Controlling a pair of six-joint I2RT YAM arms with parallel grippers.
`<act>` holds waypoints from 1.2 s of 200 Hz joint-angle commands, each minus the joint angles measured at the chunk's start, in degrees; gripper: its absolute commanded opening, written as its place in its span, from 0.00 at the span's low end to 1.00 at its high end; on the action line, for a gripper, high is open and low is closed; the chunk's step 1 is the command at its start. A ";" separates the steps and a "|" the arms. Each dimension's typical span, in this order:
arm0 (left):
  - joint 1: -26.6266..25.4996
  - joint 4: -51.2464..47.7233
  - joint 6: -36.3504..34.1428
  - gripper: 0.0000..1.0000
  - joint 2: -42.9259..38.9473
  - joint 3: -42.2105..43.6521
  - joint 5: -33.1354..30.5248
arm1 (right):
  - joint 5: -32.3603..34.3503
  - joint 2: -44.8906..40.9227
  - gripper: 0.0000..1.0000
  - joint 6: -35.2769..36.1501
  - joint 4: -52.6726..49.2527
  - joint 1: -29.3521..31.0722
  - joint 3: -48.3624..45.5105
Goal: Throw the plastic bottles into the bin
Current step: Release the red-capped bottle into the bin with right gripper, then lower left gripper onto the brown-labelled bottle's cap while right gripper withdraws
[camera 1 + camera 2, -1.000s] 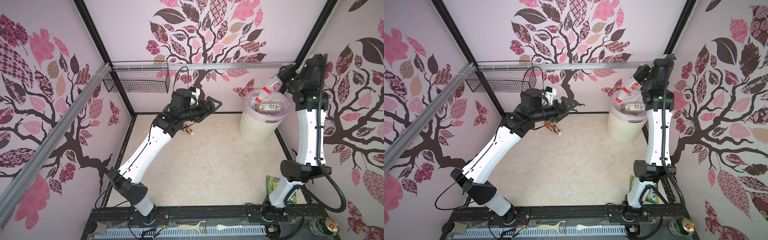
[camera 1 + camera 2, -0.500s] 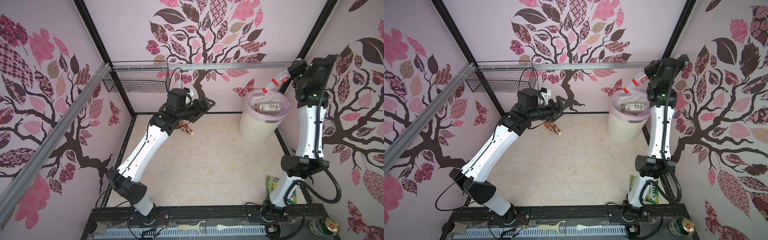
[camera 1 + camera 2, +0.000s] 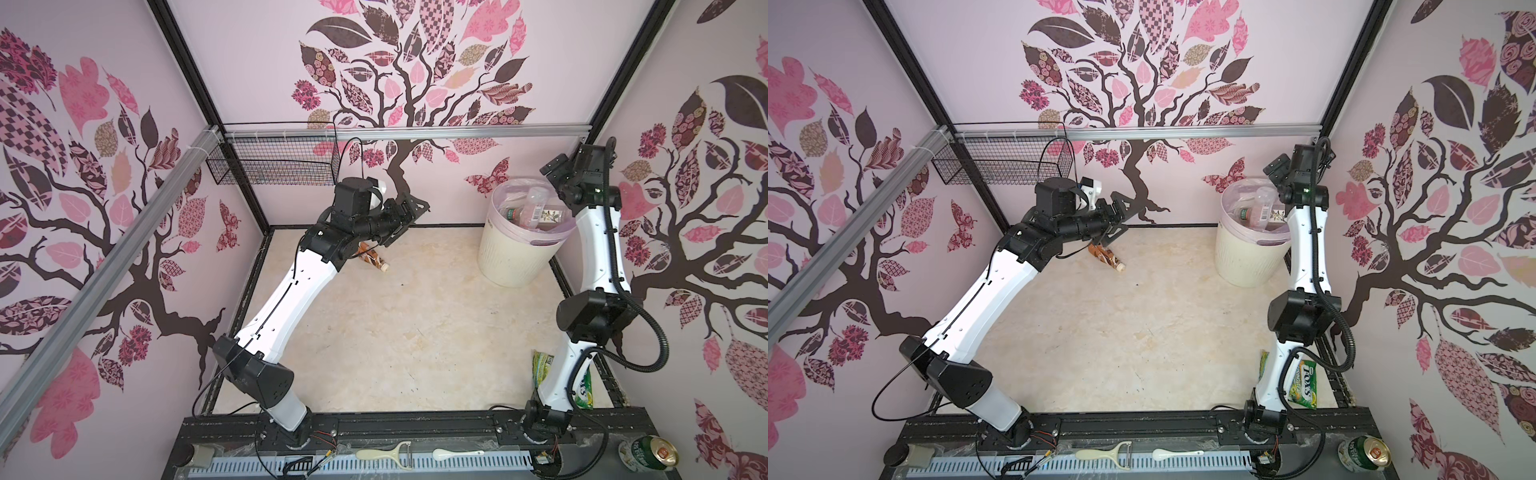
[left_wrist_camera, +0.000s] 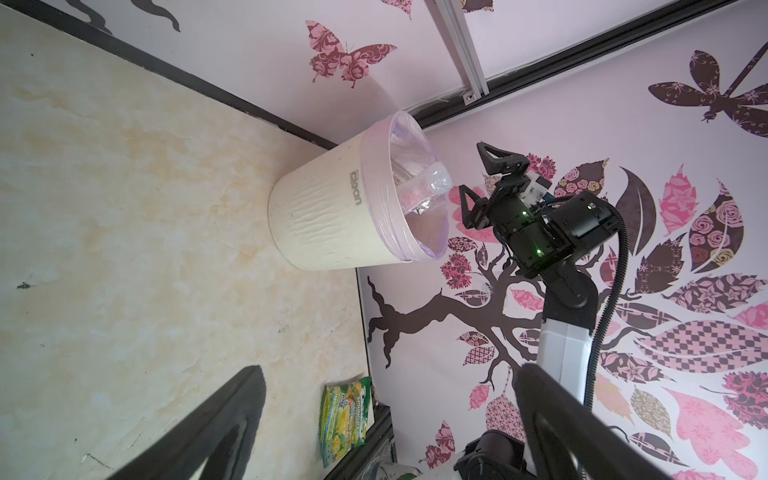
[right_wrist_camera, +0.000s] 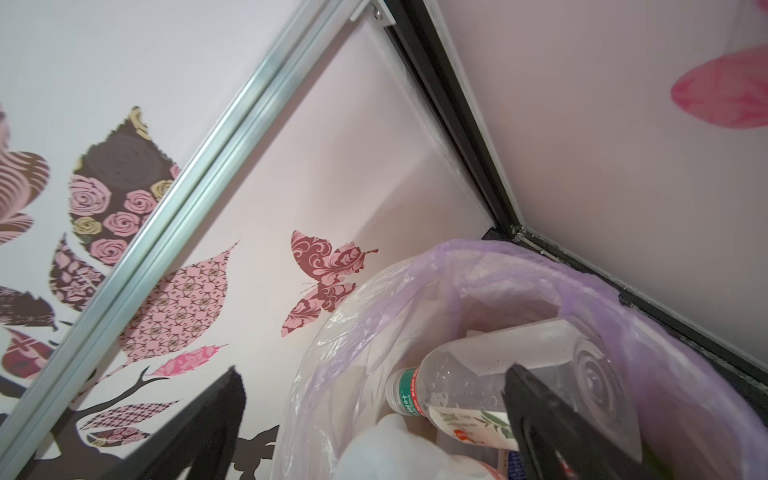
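Observation:
The cream ribbed bin (image 3: 513,257) (image 3: 1244,259) (image 4: 324,216) with its lilac liner (image 5: 623,328) stands in the far right corner. Several plastic bottles (image 3: 536,214) (image 3: 1260,214) lie in it, one clear with a green neck band (image 5: 469,376). My right gripper (image 3: 550,170) (image 3: 1277,168) (image 4: 478,178) (image 5: 374,415) hangs open and empty just above the bin's rim. One brown-wrapped bottle (image 3: 372,259) (image 3: 1108,257) lies on the floor at the back, partly under my left arm. Raised above it, my left gripper (image 3: 409,220) (image 3: 1121,218) (image 4: 386,415) is open and empty.
A black wire basket (image 3: 274,166) (image 3: 1005,162) hangs on the back wall at left. A yellow-green snack bag (image 3: 582,384) (image 3: 1304,384) (image 4: 345,411) lies by the right arm's base. A green can (image 3: 648,453) (image 3: 1364,455), a peeler (image 3: 386,453) and a spoon (image 3: 453,453) sit at the front.
My right gripper opened and let go of a red-labelled bottle, which now lies in the bin. The right wrist came down. The left arm shifted slightly.

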State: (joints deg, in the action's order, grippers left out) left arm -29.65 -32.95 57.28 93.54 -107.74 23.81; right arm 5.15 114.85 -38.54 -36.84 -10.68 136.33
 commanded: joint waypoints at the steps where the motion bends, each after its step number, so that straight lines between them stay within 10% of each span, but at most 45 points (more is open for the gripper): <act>1: -0.06 1.05 0.62 0.98 0.54 1.55 0.62 | -0.26 -5.42 1.00 1.41 1.42 0.22 1.67; 74: 0.58 -5.00 -1.29 0.98 -1.16 4.20 -5.48 | -4.75 -8.28 1.00 3.44 0.12 10.30 -0.28; 132: 7.60 -14.64 1.29 0.98 0.87 11.15 -14.78 | -6.09 -15.67 1.00 4.36 3.16 26.75 -21.17; 174: 12.11 -20.02 1.19 0.98 11.29 6.17 -18.61 | -8.49 -20.72 1.00 3.27 7.99 34.50 -36.60; 240: 12.51 -25.59 -0.26 0.98 33.37 -12.88 -21.53 | -8.23 -18.43 1.00 8.34 1.79 35.46 -33.98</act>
State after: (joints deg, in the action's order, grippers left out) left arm -17.06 -55.07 57.95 123.15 -114.10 4.14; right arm -3.27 97.34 -32.88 -32.40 24.93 98.10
